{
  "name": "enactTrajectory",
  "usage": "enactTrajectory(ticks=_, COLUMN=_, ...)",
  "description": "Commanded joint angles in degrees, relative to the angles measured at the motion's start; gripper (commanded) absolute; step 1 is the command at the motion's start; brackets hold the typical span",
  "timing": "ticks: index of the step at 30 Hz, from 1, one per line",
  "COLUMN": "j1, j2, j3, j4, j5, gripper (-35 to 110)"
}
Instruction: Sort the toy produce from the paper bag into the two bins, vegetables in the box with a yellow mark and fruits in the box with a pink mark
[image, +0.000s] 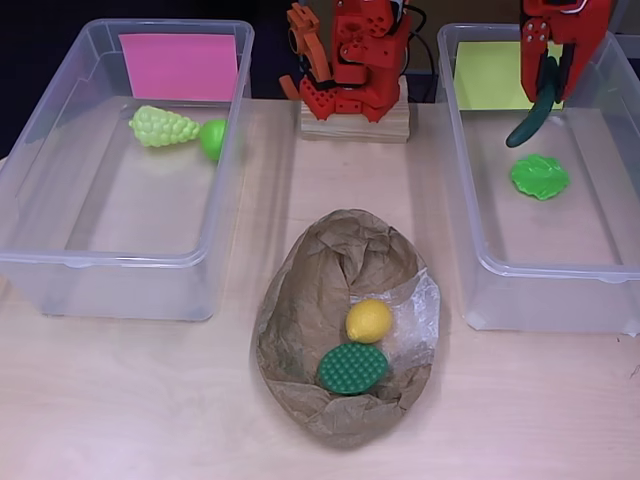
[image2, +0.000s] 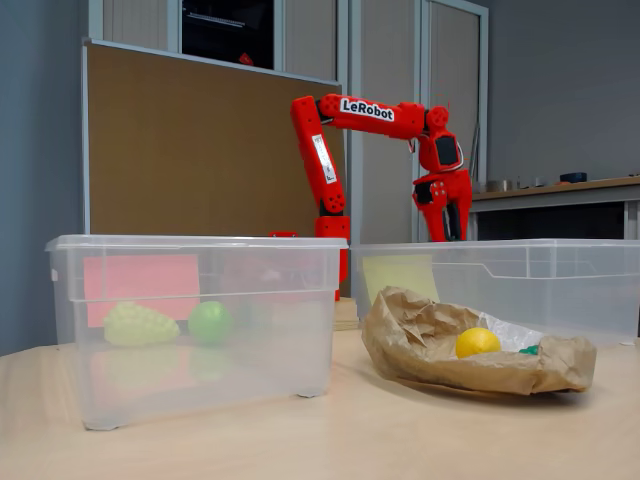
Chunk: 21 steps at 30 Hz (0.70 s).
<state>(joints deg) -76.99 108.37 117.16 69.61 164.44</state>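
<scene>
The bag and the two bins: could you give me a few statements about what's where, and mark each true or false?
1. A lemon lies on the bag. True.
2. The pink-marked bin holds three items. False: two, grapes and a green ball.
3. The tool holds a dark green vegetable over the yellow-marked bin. True.
4. The yellow-marked bin is empty. False: a green leaf lies in it.
5. The bag is empty. False: the lemon and a round green piece remain.
</scene>
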Motion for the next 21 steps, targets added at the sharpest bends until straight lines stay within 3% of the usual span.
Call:
enactTrajectory(ticks=1, j1=-3.25, j2=0.09, j3=7.91, j4=-11.25, j5=2.37, gripper=8)
enactTrajectory(ticks=8, j1=-3.87, j2=5.71, j3=22.94, j4=-22.24, j5=2.37, gripper=14)
enactTrajectory(ticks=13, j1=-3.87, j2=10.72, j3=30.32, j4=-25.4, j5=2.29, gripper=26)
enactTrajectory(ticks=21, j1=-3.78, j2=10.2, j3=23.03, j4=-21.36, j5=-0.53, gripper=29)
